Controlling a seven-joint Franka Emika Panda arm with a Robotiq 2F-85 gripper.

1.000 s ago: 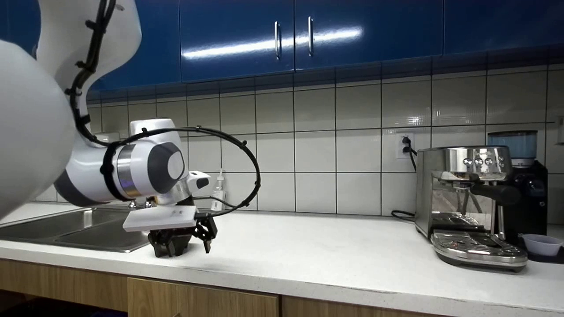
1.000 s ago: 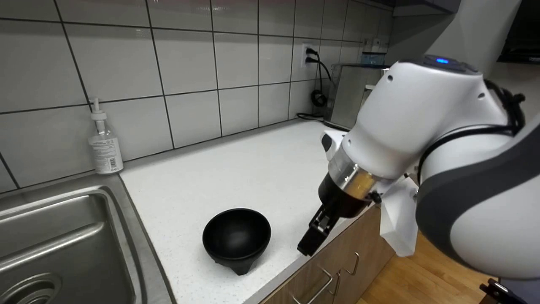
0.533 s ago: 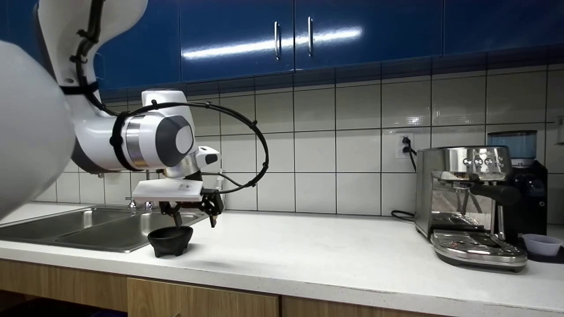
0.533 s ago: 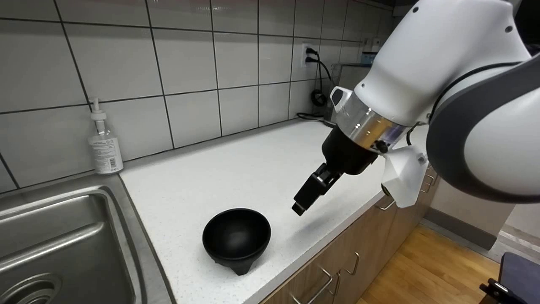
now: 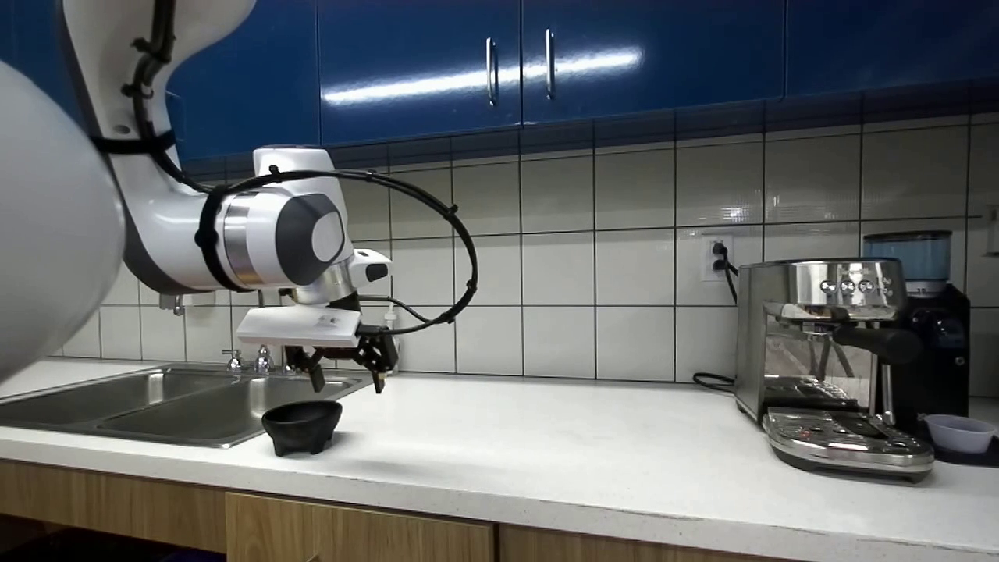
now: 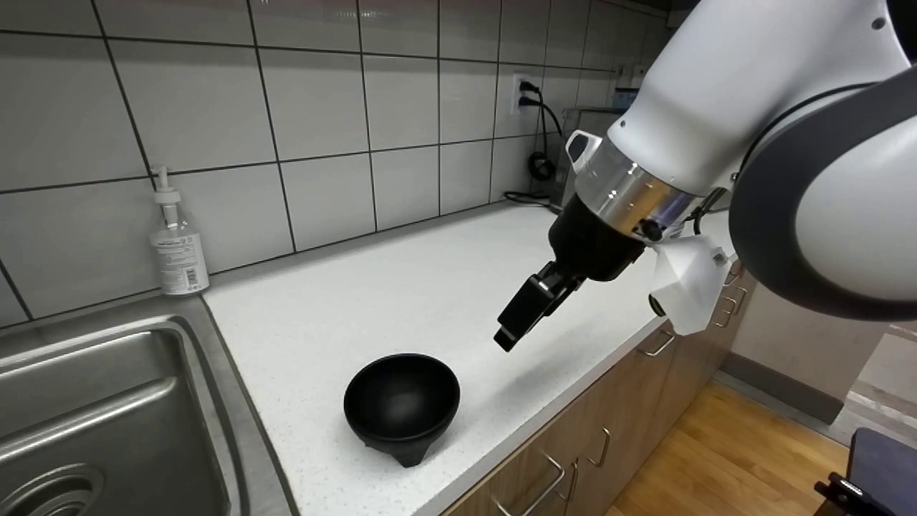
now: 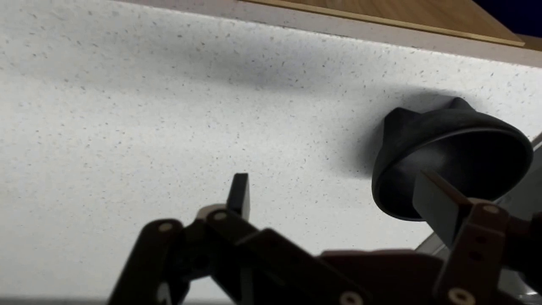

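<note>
"Jaws first: how do they stand on the Robotiq gripper [image 7: 333, 186]?"

"Spread wide. In the wrist view the two fingers [image 7: 239, 195] stand well apart, only air between their pads, and speckled white countertop [image 7: 148, 140] shows beyond the gap."

"Does either finger touch the black footed bowl [image 6: 401, 401]?"

"No. The wrist view lays one fingertip across the bowl's mouth, yet that is line of sight: both exterior views show the gripper hanging above the countertop, clear of the rim. It tilts rather than pointing straight down."

"Where is the bowl, then?"

"Upright on its feet on the countertop, near the front edge and near the steel sink [image 6: 228, 401], its mouth facing up. Among the loose things in view, it is the nearest to the gripper."

"And the surroundings?"

"In an exterior view a pump bottle [image 6: 179, 259] stands at the sink's rear corner, by the tiled wall [image 6: 326, 193]. Well apart from the gripper, in an exterior view, an espresso machine [image 5: 812, 367] stands on the same countertop; a coffee grinder [image 5: 940, 351] stands partly hidden behind it, and a small pale bowl [image 5: 960, 434] sits in front of the grinder. Two black plugs [image 5: 719, 249] fill the wall outlet [image 5: 706, 269]. Blue cabinets [image 5: 421, 47] hang above, and wood-fronted cabinets [image 5: 367, 531] run below."
</note>
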